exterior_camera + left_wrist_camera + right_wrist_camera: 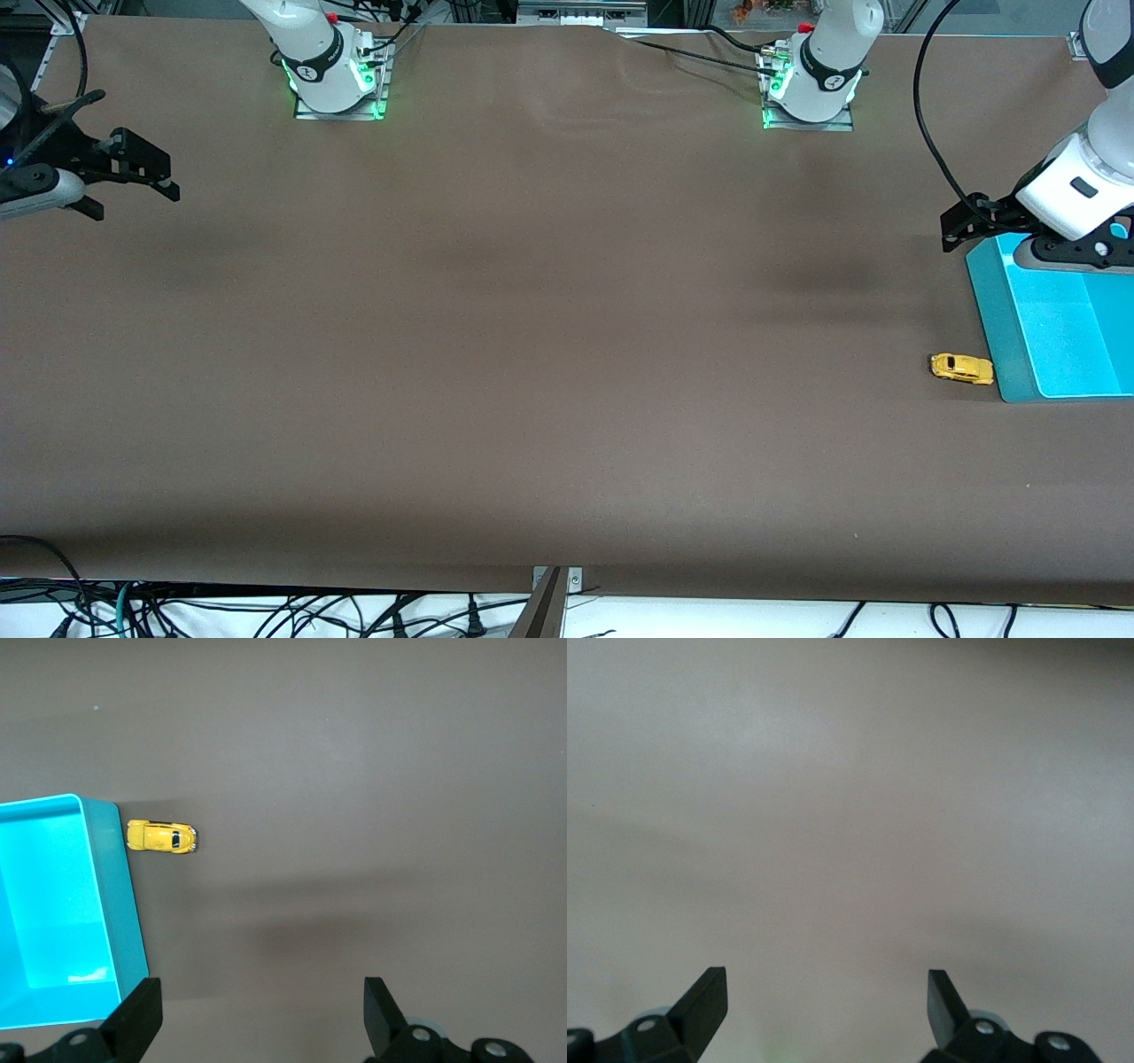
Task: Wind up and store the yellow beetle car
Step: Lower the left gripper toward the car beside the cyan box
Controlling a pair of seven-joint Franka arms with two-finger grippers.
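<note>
The yellow beetle car (961, 369) (162, 836) rests on its wheels on the brown table, close beside the wall of a turquoise bin (985, 306) (115, 886) at the left arm's end. My left gripper (983, 230) (263, 1010) hangs open over the bin's corner and the table beside it, with nothing between its fingers. At the right arm's end my right gripper (133, 197) (827, 1001) waits open over bare table and holds nothing.
The turquoise bin is open on top, and the part of its floor that shows is bare. Both arm bases (335, 84) (808, 93) stand along the table edge farthest from the front camera. Cables hang below the table's nearest edge (567, 589).
</note>
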